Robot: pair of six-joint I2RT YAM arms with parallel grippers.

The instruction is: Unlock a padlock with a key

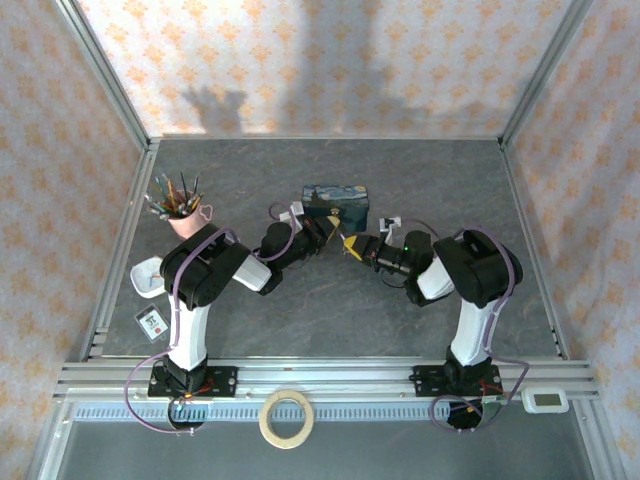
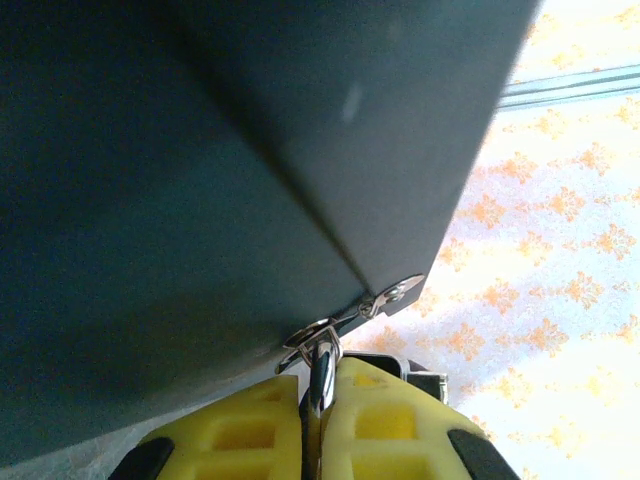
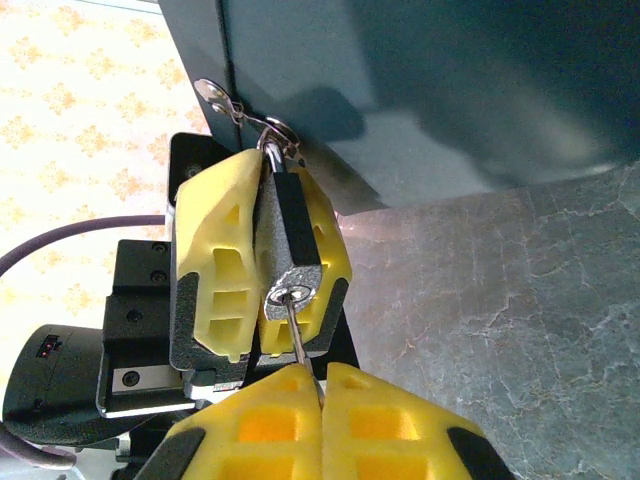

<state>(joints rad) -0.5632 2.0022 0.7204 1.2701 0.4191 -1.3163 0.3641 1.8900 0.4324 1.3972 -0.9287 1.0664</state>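
Note:
In the right wrist view the dark padlock (image 3: 291,228) stands clamped between the yellow pads (image 3: 215,265) of my left gripper. Its keyhole end faces my right gripper (image 3: 322,378), which is shut on the thin silvery key (image 3: 300,340). The key's tip sits in the keyhole. The padlock's silvery shackle (image 2: 320,365) runs through a ring on the hasp of the blue tin (image 1: 336,203). In the left wrist view my left gripper (image 2: 318,385) is shut on the padlock, with just the shackle showing between the pads. From above, both grippers meet just in front of the tin.
A pink cup of pencils (image 1: 186,216) stands at the left. A white dish (image 1: 150,272) and a small card (image 1: 152,322) lie near the left edge. A tape roll (image 1: 286,417) and a white device (image 1: 547,400) rest on the front rail.

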